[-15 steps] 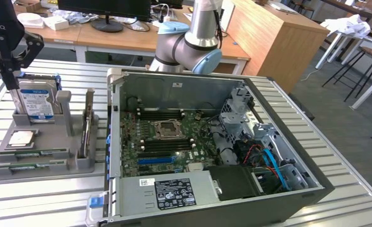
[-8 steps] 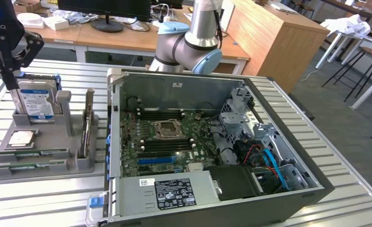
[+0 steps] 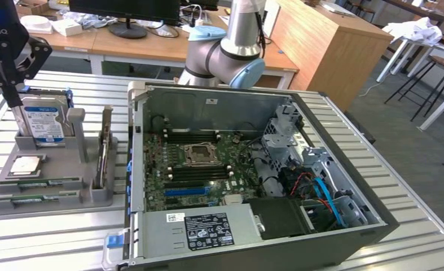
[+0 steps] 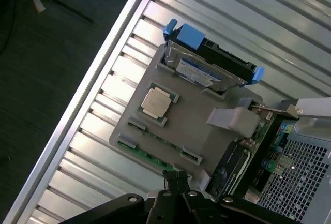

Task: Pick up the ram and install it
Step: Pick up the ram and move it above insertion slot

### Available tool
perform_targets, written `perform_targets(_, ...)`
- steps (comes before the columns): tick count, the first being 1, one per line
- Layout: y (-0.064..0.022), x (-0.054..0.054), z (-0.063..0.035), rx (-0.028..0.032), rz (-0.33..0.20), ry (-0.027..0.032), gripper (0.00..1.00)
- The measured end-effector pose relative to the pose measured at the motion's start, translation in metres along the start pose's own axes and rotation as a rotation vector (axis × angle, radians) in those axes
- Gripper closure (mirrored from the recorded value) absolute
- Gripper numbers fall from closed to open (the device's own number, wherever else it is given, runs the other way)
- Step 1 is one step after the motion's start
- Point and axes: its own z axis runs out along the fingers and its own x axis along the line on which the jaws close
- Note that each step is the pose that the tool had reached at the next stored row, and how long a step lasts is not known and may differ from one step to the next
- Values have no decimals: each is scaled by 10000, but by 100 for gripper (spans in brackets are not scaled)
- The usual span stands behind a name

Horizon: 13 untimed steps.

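A slatted metal table [image 3: 48, 248] carries an open computer case [image 3: 372, 223] laid on its side. Its motherboard [image 3: 169, 189] faces up, so parts can be pressed straight down into it. Beside the case, toward the table's edge on the exterior view's left, sits a grey parts holder [image 3: 56, 212]. It keeps each component in its own recess, where a tool can find it.

The ram [image 3: 32, 198], a thin green stick, lies flat in a shallow slot along the holder's front edge, the edge farthest from the hard drive [image 3: 43, 121]. A second stick [image 3: 39, 183] lies parallel just behind it. In the wrist view the ram [image 4: 150, 155] shows as a green strip between two small clips. A square silver CPU chip [image 3: 26, 165] rests in the recess between the sticks and the hard drive. The drive stands upright along the holder's back edge in a bracket with blue tabs.

The robot's black gripper [image 3: 14, 97] hangs high over the ram sticks at the holder's front, pointing down. Its fingers are pressed together, narrow, with nothing between them; the wrist view shows the gripper [image 4: 178, 180] as one slim dark point above the holder.

With both sticks in their slots, the pick-up looks not yet begun.
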Motion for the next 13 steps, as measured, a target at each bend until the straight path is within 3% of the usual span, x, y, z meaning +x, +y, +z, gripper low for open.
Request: perform_targets(13,0,0,3,-36,-1540,68,90)
